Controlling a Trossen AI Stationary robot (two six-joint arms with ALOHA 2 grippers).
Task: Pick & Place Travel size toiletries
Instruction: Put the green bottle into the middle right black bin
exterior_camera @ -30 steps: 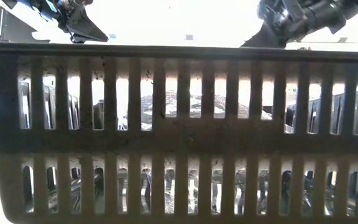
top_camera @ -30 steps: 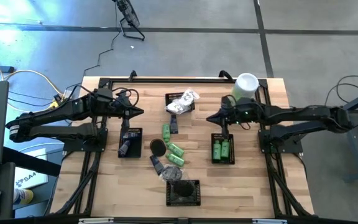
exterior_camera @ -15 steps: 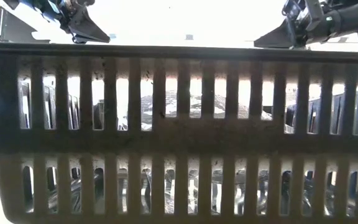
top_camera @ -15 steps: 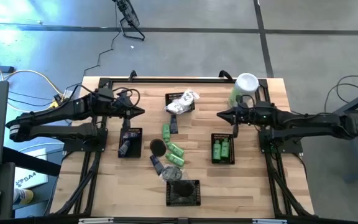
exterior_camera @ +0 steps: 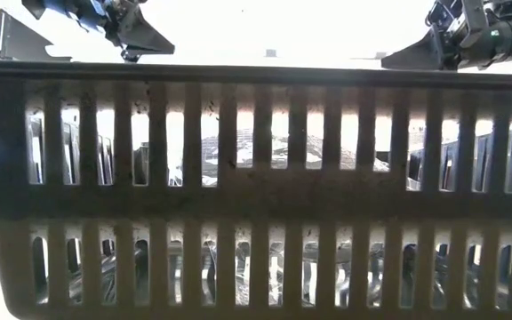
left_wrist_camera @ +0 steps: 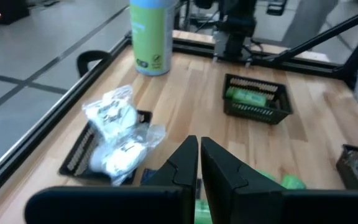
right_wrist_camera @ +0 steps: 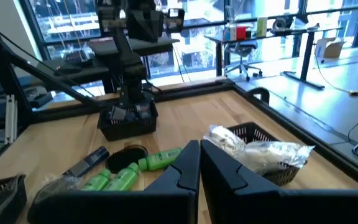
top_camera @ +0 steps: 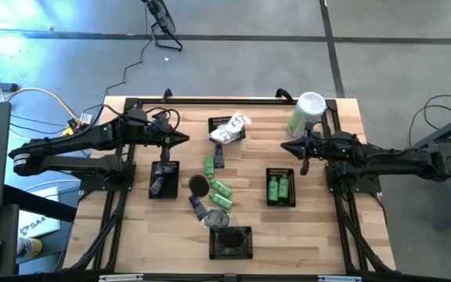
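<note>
On the left of the wooden bench [top_camera: 319, 235], the left pincer [top_camera: 185, 139] hangs clenched and empty above the boards, just over a black mesh basket [top_camera: 163, 179] that holds dark small tubes. To its right, at the far middle of the bench, a second basket [top_camera: 216, 124] carries a heap of white crinkly packets [top_camera: 232, 128] that spill over its rim. Nearer, in the middle, loose toiletries lie on the bare wood: green bottles [top_camera: 216, 178] in a scattered row, a dark round piece [top_camera: 199, 185] touching them on the left, and a small black tube [top_camera: 196, 207] just nearer. At the near middle edge stands another basket [top_camera: 231, 242] with a dark item inside. Further right, a fourth basket [top_camera: 280, 188] holds green bottles side by side. Above and just right of it the right pincer [top_camera: 285, 146] hovers, clenched with nothing in it. At the far right corner a tall pale-green canister [top_camera: 305, 114] with a white lid stands upright beside the right arm.
</note>
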